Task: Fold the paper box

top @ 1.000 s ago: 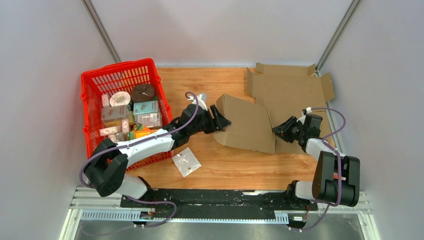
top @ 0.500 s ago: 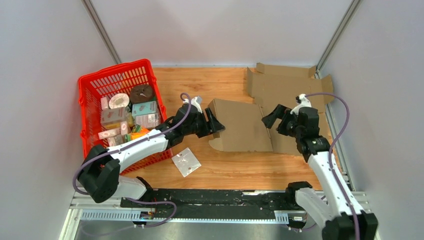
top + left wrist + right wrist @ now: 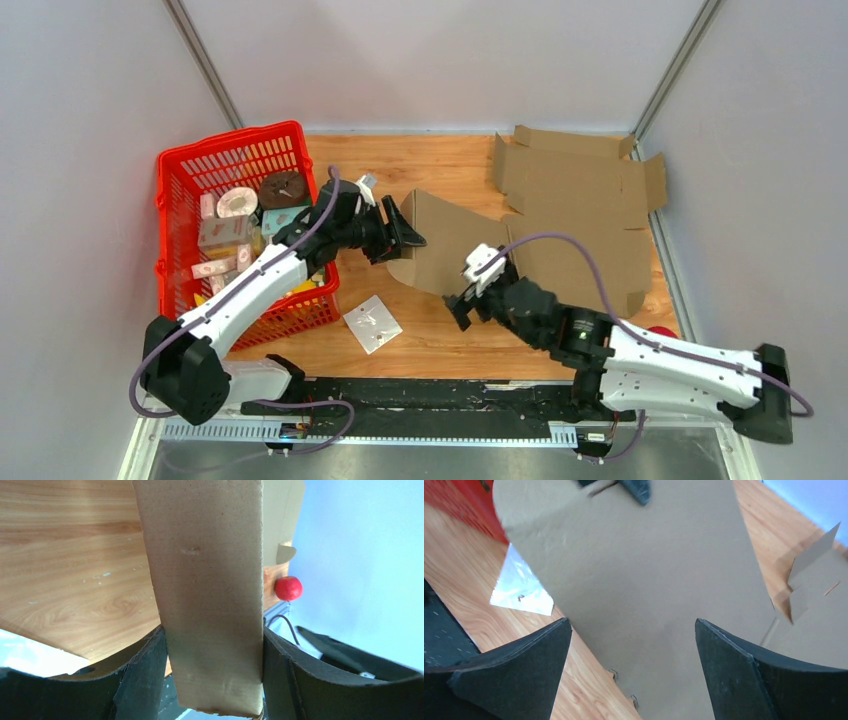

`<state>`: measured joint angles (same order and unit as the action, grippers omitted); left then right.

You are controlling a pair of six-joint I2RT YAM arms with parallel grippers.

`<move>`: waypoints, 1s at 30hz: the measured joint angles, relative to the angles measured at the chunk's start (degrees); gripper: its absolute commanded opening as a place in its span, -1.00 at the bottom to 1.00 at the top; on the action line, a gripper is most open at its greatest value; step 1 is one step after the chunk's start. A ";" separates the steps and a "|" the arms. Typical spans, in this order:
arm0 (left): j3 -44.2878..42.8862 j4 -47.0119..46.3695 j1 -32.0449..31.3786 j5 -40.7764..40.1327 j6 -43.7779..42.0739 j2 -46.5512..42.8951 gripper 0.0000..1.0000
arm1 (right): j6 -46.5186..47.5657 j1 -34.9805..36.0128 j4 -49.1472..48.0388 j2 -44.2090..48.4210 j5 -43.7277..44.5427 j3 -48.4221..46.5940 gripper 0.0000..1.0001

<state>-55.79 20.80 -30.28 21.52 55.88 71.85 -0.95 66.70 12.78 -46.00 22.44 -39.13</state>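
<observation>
Grips one raised flap (image 3: 450,245) of the paper box (image 3: 580,200), otherwise flat at bench (image 3: 400,165) right, in left end effector (image 3: 403,238); has right end effector (image 3: 460,305) wide, empty, nearby. Leaves nearly all folds undone.

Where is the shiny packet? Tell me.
Top view: the packet lies on the table, left of centre near the front edge, beside the basket's near right corner and short of the cardboard.
</observation>
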 measured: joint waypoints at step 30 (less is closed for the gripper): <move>-2.25 7.23 6.01 14.05 4.33 -7.41 0.47 | 68.15 17.62 -80.24 -40.63 44.76 9.29 0.09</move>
<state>-58.04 28.03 -24.27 35.57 60.20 64.45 67.20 84.31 -67.46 -86.63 67.20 -29.85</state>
